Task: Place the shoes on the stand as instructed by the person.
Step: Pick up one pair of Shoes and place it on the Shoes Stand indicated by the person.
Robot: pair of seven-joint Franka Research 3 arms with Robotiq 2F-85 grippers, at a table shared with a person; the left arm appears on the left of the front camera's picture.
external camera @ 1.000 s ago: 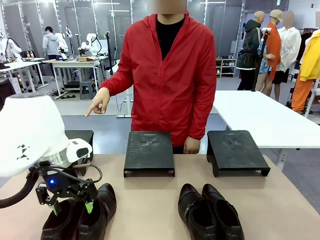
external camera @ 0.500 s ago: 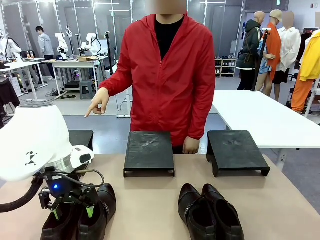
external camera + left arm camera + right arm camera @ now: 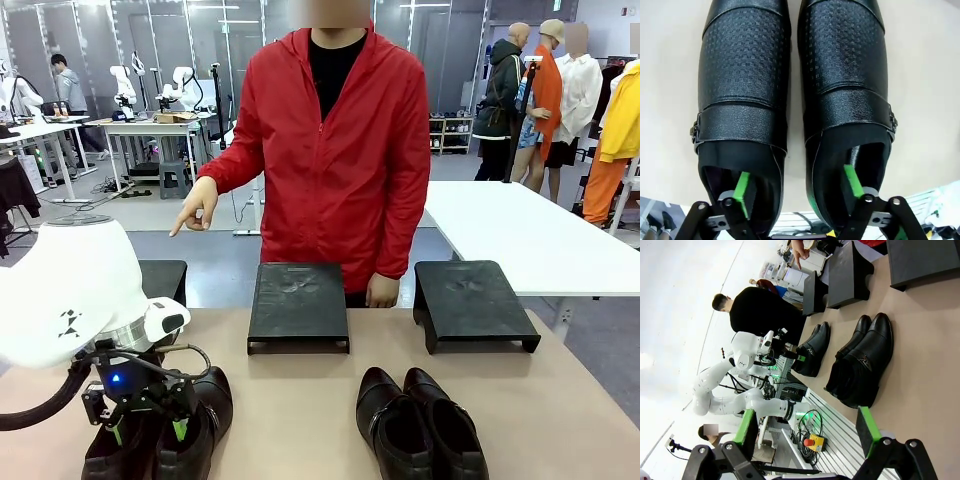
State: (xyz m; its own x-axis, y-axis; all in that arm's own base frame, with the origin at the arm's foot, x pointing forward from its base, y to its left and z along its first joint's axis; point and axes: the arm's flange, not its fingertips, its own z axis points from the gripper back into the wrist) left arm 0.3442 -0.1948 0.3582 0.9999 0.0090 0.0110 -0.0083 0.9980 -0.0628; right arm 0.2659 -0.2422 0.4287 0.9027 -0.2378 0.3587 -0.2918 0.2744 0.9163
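While the left claw hangs low over the left pair of glossy black shoes, much is hidden. The front view's bottom edge cuts off the heels of both pairs, and the white left arm covers most of the left stand. From the left wrist, the toes run off the top of the frame. Whether the green pads touch leather cannot be made out. The claw is closing, one finger dipped into the mouth of each shoe, the two inner walls between them, nothing clamped. The right claw, seen from its own wrist, is spread wide and holds nothing, well apart from the shoes.

The desk is a plain tan surface. Along its far edge sit the middle stand and the right stand, both flat and black. Beyond lie grey floor, white tables and other workstations. The person in the red jacket stands at the far side, one hand pointing a finger down towards the robot's left, the other hand at the desk's edge.

Both pairs lie lengthwise across the desk, toes to the person. The left pair's toes lean a little to the robot's right; those of the right pair lean a little left.
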